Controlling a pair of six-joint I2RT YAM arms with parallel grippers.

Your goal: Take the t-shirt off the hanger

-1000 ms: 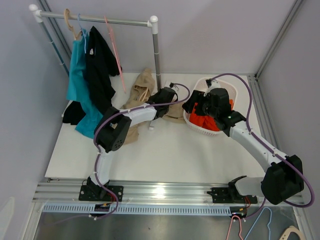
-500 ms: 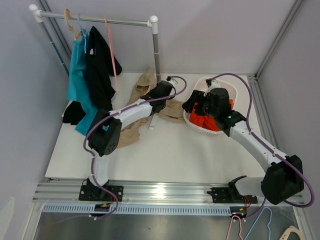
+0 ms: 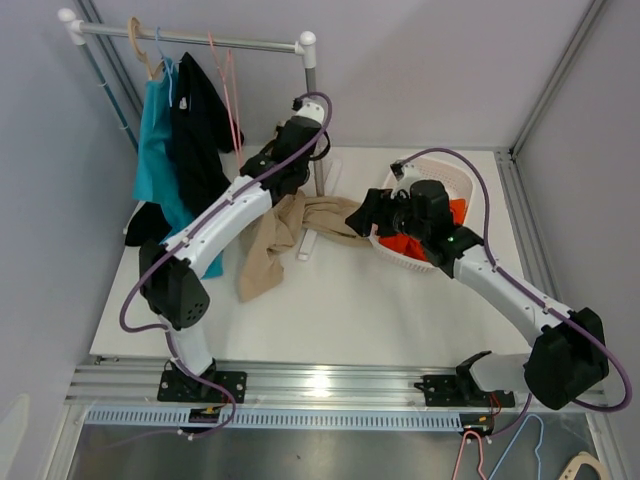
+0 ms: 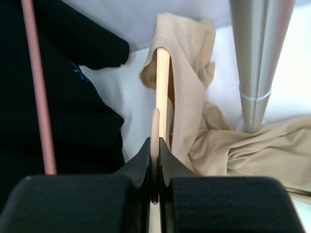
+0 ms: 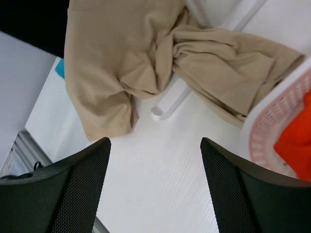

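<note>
My left gripper (image 4: 154, 145) is shut on a pale wooden hanger (image 4: 163, 82) whose tip still sits inside a fold of the beige t-shirt (image 4: 189, 73). In the top view the left gripper (image 3: 283, 172) is raised beside the rack's right post (image 3: 312, 110). The t-shirt (image 3: 285, 225) trails from it down onto the table. My right gripper (image 3: 368, 212) is open and empty, just right of the t-shirt's spread end. In the right wrist view the right gripper (image 5: 155, 145) hovers over bare table with the t-shirt (image 5: 146, 53) ahead of it.
A teal shirt (image 3: 155, 140), a black shirt (image 3: 200, 130) and a pink hanger (image 3: 225, 80) hang on the rail at the left. A white basket (image 3: 445, 185) with orange cloth stands at the right. The rack's white foot tube (image 5: 167, 104) lies under the t-shirt.
My left arm has risen from the table to beside the rack post, lifting the hanger and drawing the t-shirt up. My right gripper has shifted slightly left toward the t-shirt.
</note>
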